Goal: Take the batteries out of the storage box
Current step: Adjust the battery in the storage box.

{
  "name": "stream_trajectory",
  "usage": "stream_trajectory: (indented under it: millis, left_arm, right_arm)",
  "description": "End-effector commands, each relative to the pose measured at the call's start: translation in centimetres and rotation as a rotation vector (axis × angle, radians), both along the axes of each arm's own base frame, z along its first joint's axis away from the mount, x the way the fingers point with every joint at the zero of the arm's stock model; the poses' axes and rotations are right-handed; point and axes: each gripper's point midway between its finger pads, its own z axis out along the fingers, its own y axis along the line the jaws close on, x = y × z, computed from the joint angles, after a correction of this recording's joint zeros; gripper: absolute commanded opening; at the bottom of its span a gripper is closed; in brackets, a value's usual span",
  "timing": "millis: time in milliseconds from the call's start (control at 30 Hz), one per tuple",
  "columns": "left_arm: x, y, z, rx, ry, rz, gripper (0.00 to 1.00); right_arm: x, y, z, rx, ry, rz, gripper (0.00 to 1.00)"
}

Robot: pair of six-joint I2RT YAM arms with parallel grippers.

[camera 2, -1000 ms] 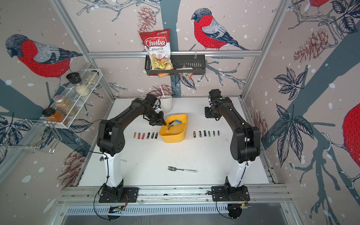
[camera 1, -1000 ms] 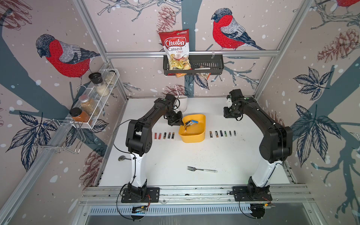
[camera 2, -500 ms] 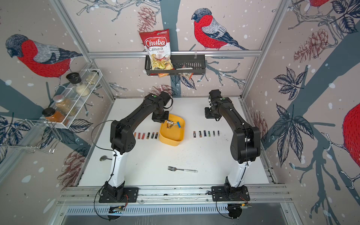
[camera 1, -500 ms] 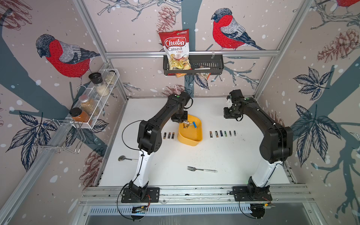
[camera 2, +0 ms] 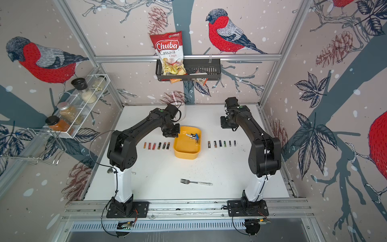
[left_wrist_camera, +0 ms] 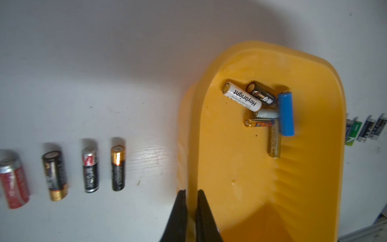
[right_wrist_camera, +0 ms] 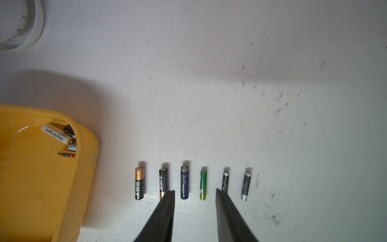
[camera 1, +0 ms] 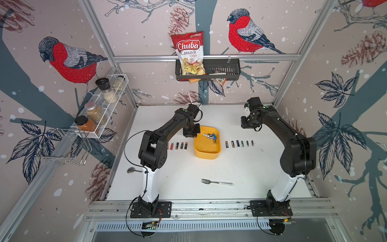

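left tool (left_wrist_camera: 191,191): clamped on the rim of the yellow storage box (left_wrist_camera: 314,62). I see one finger (left_wrist_camera: 180,211) outside the wall and one inside, with the wall pinched between them.
grip spot: in a top view the left tool (camera 1: 190,134) is at the box's far corner on the left-arm side.
right tool (right_wrist_camera: 194,191): jaws apart with nothing between them. It hangs over the right row, well apart from the box.
yellow storage box (camera 1: 206,154): on the white bench (camera 1: 240,167), between the two rows in both top views. I can't tell if it sits flat or is tipped.
batteries in box (left_wrist_camera: 261,113): a small heap at the box's far end, all touching. I read a white Heybright battery (left_wrist_camera: 243,99) and a blue battery (left_wrist_camera: 285,114).
left row (camera 2: 157,145): six batteries lying side by side on the bench, just beside the box on the left-arm side.
right row (right_wrist_camera: 184,182): six slimmer batteries lying side by side on the bench, on the other side of the box.
fork (camera 1: 216,182): flat on the bench, nearer the arm bases and well apart from the box.
spoon (camera 1: 132,170): by the left arm's base, partly hidden.
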Motion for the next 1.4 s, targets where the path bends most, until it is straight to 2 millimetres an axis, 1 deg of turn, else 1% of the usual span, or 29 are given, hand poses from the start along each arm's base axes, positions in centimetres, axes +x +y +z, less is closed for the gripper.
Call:
stream_trajectory:
  millis: [0,100,233,333,433,500,667,733,833,967,1067,1133,1233,1367]
  left_arm:
    - [0.9,-2.3,1.0,-0.166,-0.049,0.015,0.0]
    - [0.8,-1.5,0.3,-0.137,-0.076,0.028,0.0]
    - [1.6,0.3,1.1,-0.059,-0.205,0.069,0.0]
    - [2.2,0.9,1.8,-0.049,-0.265,0.096,0.0]
    - [2.5,0.9,2.0,-0.06,-0.291,0.101,0.0]
    - [2.6,0.9,1.5,-0.073,-0.289,0.1,0.0]
    - [2.1,0.7,-0.3,-0.091,-0.257,0.081,0.0]
    - [2.0,0.5,-0.6,-0.106,-0.252,0.067,0.0]
    - [1.9,0.4,-0.9,-0.104,-0.244,0.051,0.04]
    - [1.4,0.3,-1.3,-0.119,-0.231,0.041,0.18]
    - [1.3,0.3,-1.5,-0.122,-0.228,0.045,0.26]
    - [1.3,0.4,-1.2,-0.125,-0.235,0.047,0.3]
    - [1.7,0.6,-0.1,-0.13,-0.264,0.055,0.32]
    - [2.5,1.5,2.4,-0.14,-0.314,0.073,0.32]
  right_arm:
    - [-0.5,-0.2,0.1,-0.016,0.013,0.006,0.39]
    - [-0.6,0.1,0.0,-0.02,0.015,0.009,0.39]
    - [-0.7,0.6,-0.3,-0.027,0.024,0.019,0.39]
    - [-0.7,1.0,-0.4,-0.036,0.029,0.028,0.39]
    - [-0.8,1.5,-0.5,-0.044,0.032,0.039,0.39]
    - [-0.8,1.7,-0.4,-0.047,0.033,0.044,0.39]
    - [-0.8,2.3,-0.1,-0.057,0.03,0.055,0.39]
    - [-0.9,2.5,-0.1,-0.062,0.03,0.057,0.39]
    - [-1.0,2.9,-0.3,-0.065,0.034,0.063,0.39]
    - [-1.2,3.5,-0.5,-0.068,0.04,0.072,0.39]
    - [-1.3,4.2,-0.5,-0.071,0.043,0.081,0.39]
    - [-1.3,4.6,-0.4,-0.072,0.04,0.086,0.39]
    - [-1.3,5.6,0.0,-0.079,0.031,0.097,0.39]
    - [-1.4,8.3,0.5,-0.083,0.018,0.134,0.39]
